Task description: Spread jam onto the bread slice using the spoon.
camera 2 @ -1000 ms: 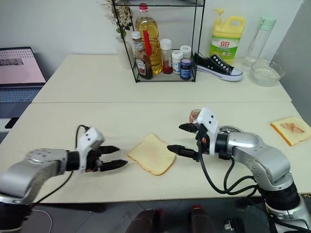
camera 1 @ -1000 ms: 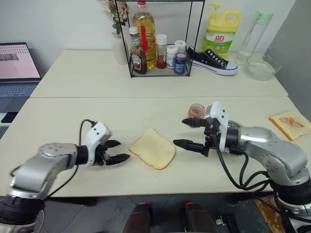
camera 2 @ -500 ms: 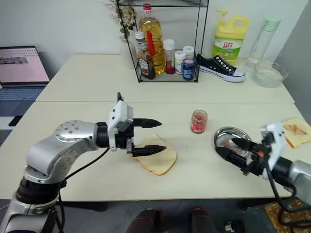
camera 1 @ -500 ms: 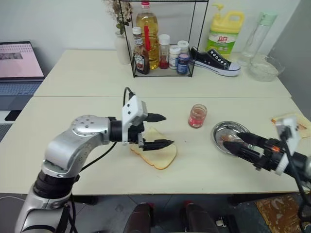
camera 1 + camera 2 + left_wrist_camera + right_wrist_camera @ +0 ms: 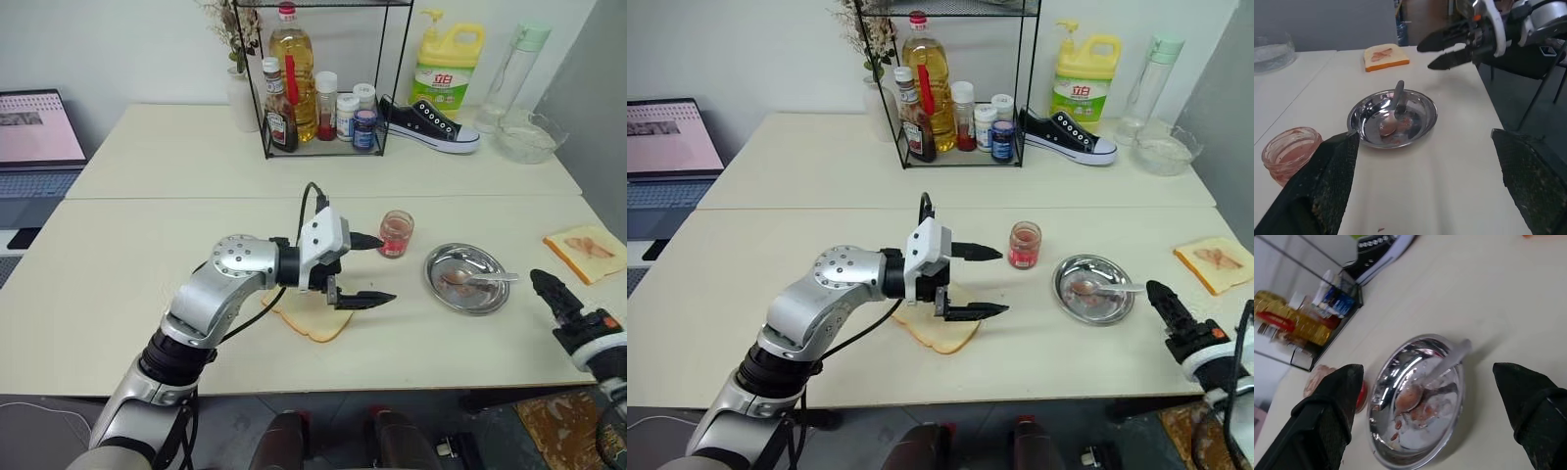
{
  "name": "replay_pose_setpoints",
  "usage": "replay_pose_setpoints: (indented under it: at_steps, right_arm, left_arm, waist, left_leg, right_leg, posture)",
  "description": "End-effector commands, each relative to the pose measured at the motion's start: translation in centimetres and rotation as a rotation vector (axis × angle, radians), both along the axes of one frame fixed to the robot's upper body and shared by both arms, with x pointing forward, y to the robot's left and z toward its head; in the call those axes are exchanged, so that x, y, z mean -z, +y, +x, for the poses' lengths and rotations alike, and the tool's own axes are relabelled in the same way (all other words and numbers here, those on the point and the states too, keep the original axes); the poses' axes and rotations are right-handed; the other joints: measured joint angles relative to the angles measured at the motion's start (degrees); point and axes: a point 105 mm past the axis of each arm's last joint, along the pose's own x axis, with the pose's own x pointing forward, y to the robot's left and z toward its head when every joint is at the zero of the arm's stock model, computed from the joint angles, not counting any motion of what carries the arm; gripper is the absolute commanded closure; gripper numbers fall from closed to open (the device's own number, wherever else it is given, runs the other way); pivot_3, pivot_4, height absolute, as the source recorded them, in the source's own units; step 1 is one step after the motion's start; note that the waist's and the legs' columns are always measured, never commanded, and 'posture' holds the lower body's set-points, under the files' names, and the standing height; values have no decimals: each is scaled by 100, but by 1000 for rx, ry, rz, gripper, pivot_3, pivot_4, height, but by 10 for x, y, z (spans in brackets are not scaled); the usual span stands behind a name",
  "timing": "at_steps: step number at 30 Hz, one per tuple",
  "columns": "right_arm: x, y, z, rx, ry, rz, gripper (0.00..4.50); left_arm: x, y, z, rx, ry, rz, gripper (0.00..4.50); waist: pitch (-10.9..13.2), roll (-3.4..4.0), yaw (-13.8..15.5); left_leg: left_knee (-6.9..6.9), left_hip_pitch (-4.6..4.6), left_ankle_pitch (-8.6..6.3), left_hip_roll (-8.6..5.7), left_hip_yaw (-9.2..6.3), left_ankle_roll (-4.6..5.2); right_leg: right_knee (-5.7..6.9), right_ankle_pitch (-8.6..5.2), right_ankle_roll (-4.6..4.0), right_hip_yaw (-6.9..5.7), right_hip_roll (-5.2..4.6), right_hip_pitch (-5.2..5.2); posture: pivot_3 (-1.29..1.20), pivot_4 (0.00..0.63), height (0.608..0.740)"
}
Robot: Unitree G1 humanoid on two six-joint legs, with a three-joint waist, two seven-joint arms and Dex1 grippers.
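The left pincer (image 5: 982, 281) hovered with fingers spread and empty above the bread slice (image 5: 939, 331), pointing toward the jam (image 5: 1024, 244) jar just beyond. The spoon (image 5: 477, 278) lay in a metal dish (image 5: 438, 292) on the surface (image 5: 118, 274), its bowl smeared pink, apparently parked for reuse, while the right pincer (image 5: 545, 287), likewise released, waited beside it.

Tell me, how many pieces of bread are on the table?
2. The bread slice lies near the table's front edge, partly under the left gripper. Another slice, with a browner crust and something spread on it, lies at the far right.
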Motion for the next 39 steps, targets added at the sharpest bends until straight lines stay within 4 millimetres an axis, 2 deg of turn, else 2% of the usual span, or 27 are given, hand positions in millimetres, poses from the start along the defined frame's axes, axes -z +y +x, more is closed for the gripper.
replay_pose_setpoints:
  at_steps: [1, 6, 17, 30, 33, 39]
  right_arm:
    - [-2, -2, 7, 22, -22, 11, 0]
    - [11, -6, 23, 45, -6, 50, 0]
    - [20, -9, 53, 64, -27, 138, 0]
    - [20, -2, 67, 33, -38, 156, 0]
    - [24, 1, 67, 11, -23, 135, 640]
    - [26, 0, 67, 19, -19, 142, 2819]
  left_arm:
    - [-13, -4, -5, 0, -59, -20, 24]
    - [-15, -5, -7, -21, -64, -22, 24]
    - [-11, 0, -6, -57, -60, -14, 24]
    - [-9, 2, -5, -71, -58, -11, 24]
    - [-10, 3, -5, -74, -58, -12, 0]
    - [-11, 4, -4, -79, -60, -12, 0]
  waist:
    - [-2, 5, -3]
    - [-5, 9, -15]
    - [-10, 16, -25]
    - [-11, 17, -35]
    - [-12, 17, -36]
    - [-13, 20, -36]
  left_leg:
    - [0, 0, 0, 0, 0, 0]
    - [0, 1, 0, 0, -2, 0]
    - [0, 2, 0, 1, 1, 0]
    - [0, 6, 0, 2, 6, 0]
    - [0, 6, 0, 2, 5, 0]
    - [-1, 6, 0, 2, 5, 0]
  right_leg:
    - [0, 0, 0, 1, 0, 0]
    - [1, 0, 0, -2, 1, 0]
    - [1, 0, 0, -2, 2, 0]
    - [4, 1, 0, 0, 4, 1]
    - [4, 1, -1, 0, 4, 1]
    - [4, 1, -1, 0, 3, 0]
  posture:
    - [0, 150, 740]
    - [0, 150, 740]
    - [0, 150, 740]
    - [0, 150, 740]
    - [0, 150, 740]
    - [0, 150, 740]
